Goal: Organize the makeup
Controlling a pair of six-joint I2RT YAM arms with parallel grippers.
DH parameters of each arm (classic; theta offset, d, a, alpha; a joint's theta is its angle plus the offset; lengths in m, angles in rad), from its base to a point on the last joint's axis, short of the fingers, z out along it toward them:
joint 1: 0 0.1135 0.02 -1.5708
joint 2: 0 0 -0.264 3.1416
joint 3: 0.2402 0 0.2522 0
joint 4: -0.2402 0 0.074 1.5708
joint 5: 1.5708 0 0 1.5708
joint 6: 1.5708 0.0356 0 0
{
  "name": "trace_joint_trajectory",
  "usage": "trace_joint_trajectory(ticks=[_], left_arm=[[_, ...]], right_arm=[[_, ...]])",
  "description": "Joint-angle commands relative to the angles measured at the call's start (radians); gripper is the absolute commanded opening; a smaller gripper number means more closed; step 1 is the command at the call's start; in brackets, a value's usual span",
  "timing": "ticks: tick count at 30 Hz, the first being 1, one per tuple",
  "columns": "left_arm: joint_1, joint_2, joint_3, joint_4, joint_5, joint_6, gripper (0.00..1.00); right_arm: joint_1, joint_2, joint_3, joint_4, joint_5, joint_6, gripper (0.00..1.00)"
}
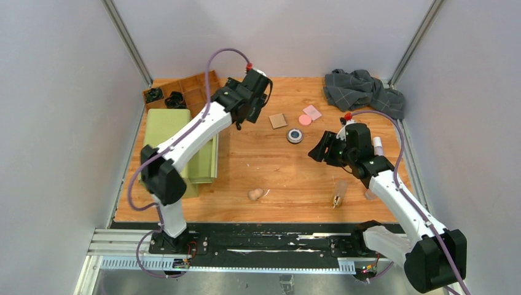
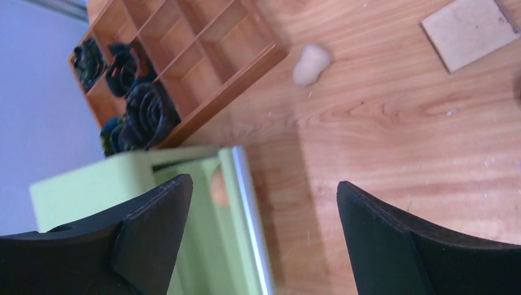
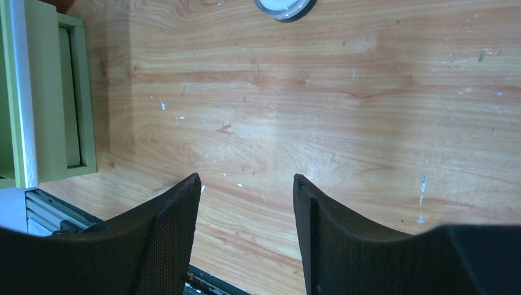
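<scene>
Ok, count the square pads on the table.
2. The tan square pad lies left of the pink disc; the pink square pad sits at that disc's far right. Others may be hidden.

Lab test cell: plain grey walls (image 1: pixel 55 123), alu rail (image 1: pixel 120 238) up front, wood tabletop (image 1: pixel 276 178).

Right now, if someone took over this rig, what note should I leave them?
Left gripper: jaws open, empty, near the green box and wooden divided tray.
Right gripper: jaws open, empty, over the wooden table.
Loose on the table: tan square pad, pink disc, pink square pad, round black-silver compact, two beige sponges, clear tube, white-pink tube.
Done: none of these put away.
Left: sort all eight.
</scene>
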Motion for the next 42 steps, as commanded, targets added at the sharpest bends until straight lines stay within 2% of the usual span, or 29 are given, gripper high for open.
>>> trace_joint_trajectory(ticks=[1, 5, 9, 12, 18, 24, 29, 33, 38, 42], left_arm=[[0.005, 0.200, 0.103, 0.082, -0.007, 0.097, 0.92], [0.037, 0.400, 0.283, 0.061, 0.047, 0.135, 0.92], [0.091, 0.513, 0.347, 0.059, 0.131, 0.110, 0.90], [0.099, 0.557, 0.353, 0.066, 0.135, 0.139, 0.90], [0.153, 0.608, 0.318, 0.123, 0.204, 0.123, 0.80], [0.170, 0.685, 0.376, 0.127, 0.217, 0.142, 0.68], [0.180, 0.731, 0.385, 0.147, 0.186, 0.139, 0.68], [0.194, 0.732, 0.367, 0.182, 0.224, 0.129, 0.69], [0.197, 0.738, 0.363, 0.181, 0.218, 0.129, 0.48], [0.197, 0.713, 0.321, 0.191, 0.221, 0.130, 0.14]], right_arm=[[0.012, -0.027, 0.024, -0.071, 0.025, -0.016, 0.57], [0.012, -0.041, 0.037, -0.104, 0.048, -0.026, 0.57], [0.012, -0.032, 0.053, -0.116, 0.050, -0.024, 0.57], [0.012, -0.015, 0.066, -0.118, 0.036, -0.029, 0.57], [0.012, 0.009, 0.070, -0.126, 0.038, -0.039, 0.57], [0.012, 0.036, 0.078, -0.132, 0.027, -0.048, 0.57], [0.012, 0.041, 0.076, -0.132, 0.020, -0.049, 0.57], [0.012, 0.041, 0.074, -0.130, -0.002, -0.061, 0.56], [0.012, 0.046, 0.072, -0.130, 0.007, -0.055, 0.56], [0.013, 0.051, 0.071, -0.125, -0.012, -0.055, 0.56]])
